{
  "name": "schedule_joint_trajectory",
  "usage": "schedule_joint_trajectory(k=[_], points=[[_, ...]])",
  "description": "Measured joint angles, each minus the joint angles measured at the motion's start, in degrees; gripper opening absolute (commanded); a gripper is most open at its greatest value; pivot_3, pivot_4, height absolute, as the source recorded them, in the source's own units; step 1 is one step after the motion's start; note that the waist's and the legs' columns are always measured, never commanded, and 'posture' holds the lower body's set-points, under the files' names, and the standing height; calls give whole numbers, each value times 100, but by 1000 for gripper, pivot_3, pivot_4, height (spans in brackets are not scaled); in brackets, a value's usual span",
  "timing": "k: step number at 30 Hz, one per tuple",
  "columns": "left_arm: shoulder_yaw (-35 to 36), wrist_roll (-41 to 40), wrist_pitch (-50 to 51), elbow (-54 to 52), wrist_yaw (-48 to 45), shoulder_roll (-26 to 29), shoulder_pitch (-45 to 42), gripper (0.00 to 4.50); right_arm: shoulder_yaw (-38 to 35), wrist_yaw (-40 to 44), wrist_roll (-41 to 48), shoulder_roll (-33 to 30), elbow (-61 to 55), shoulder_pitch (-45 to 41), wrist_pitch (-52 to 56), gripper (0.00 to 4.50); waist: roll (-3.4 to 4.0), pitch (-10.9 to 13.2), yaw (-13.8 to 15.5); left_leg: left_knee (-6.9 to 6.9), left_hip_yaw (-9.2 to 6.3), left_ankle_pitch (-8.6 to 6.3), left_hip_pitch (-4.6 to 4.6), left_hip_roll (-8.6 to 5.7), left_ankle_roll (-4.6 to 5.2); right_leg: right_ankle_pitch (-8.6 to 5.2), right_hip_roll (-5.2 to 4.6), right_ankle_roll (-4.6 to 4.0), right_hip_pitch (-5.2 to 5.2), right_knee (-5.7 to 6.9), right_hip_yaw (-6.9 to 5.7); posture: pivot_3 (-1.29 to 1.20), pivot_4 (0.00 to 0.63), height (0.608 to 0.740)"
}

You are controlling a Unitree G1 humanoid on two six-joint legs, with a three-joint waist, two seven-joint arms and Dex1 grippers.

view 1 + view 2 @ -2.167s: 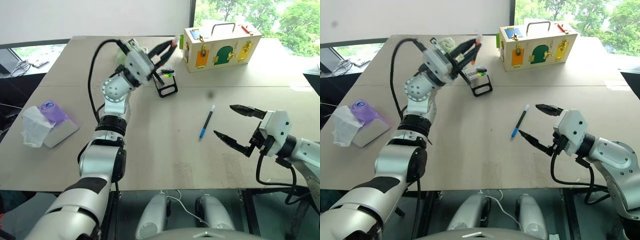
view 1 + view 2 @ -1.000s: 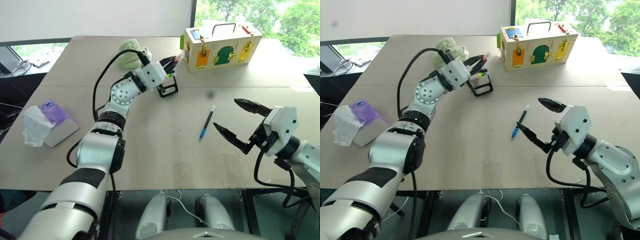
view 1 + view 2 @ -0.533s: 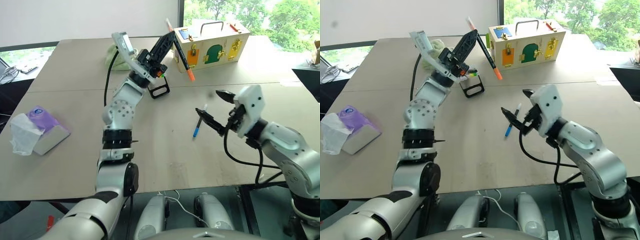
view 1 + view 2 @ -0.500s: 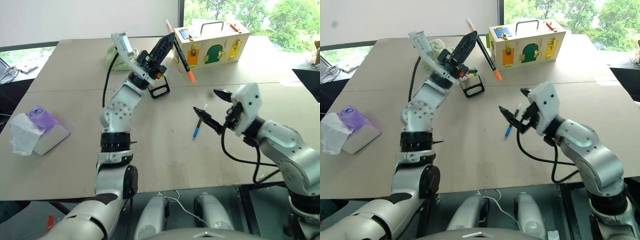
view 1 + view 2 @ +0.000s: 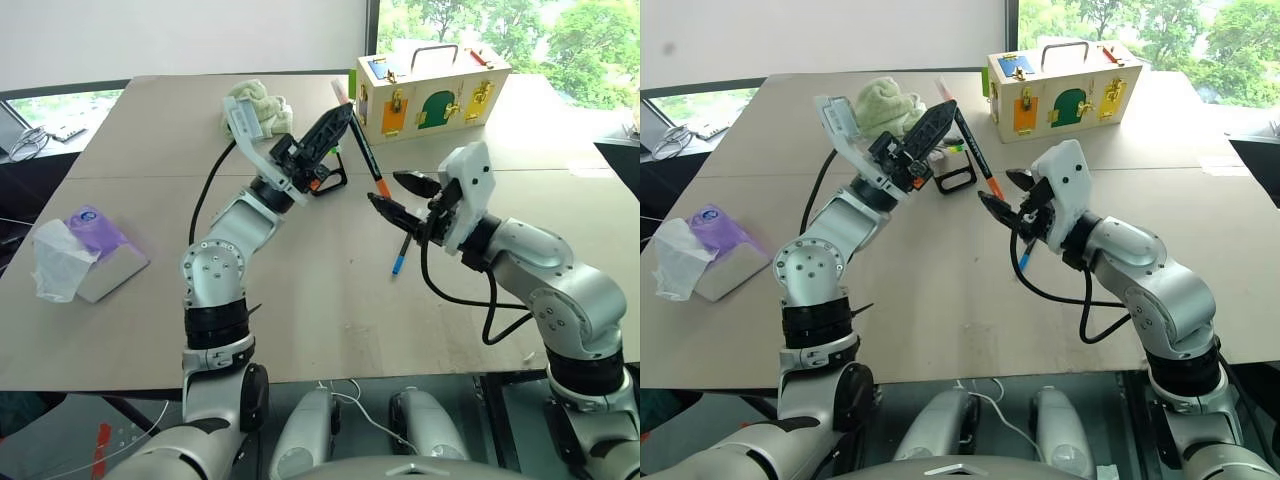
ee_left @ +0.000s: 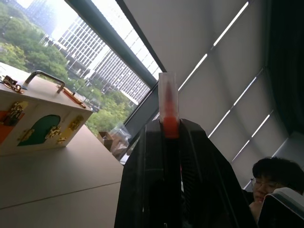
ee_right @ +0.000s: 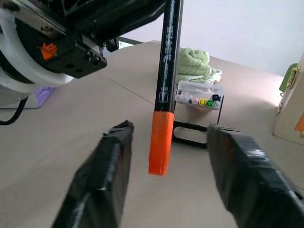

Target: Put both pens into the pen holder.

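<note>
L gripper [image 5: 338, 118] pinches orange-ended pen [image 5: 362, 150] mid-air, long axis steep, lower orange end hanging between R gripper [image 7: 164, 156] fingers, which are spread, not touching it. R is nearer that end. Blue-ended pen [image 5: 403, 253] lies on table [image 5: 300, 300] below R; pen holder [image 5: 330, 180] just behind L.

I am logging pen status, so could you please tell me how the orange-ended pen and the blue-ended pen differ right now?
The orange-ended pen is clamped in the left tool, raised off the table; the blue-ended pen lies flat on it, ungripped. One shows an orange end, the other blue. Both are slim, dark-barrelled, and outside the pen holder.
</note>
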Motion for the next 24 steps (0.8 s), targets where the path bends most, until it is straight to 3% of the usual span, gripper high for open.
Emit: schedule_joint_trajectory(k=[3,15,20,24], points=[[-47,-21,8,-79,-15,10,63,0,-20,-30,-18,5,60,-31,71,73,0,0,0,0,3,0,0,0,0,0,0,0,0,-1,2,0,150,740],[-119,-122,274,-213,-100,182,402,0,158,569,-425,-866,96,-20,-161,21,0,0,1,-3,6,-1,-1,0,2,0,-2,0,-1,-6,2,0,150,740],[-125,-163,296,-248,-99,210,428,0,197,658,-622,-899,103,12,-308,21,0,0,1,-4,5,-1,-1,1,2,0,-2,0,-1,-6,3,0,150,740],[-131,-156,303,-248,-96,259,426,0,196,750,-656,-907,200,12,-347,1928,0,0,3,-4,6,-1,-1,1,1,0,-3,0,0,-8,3,0,150,740]])
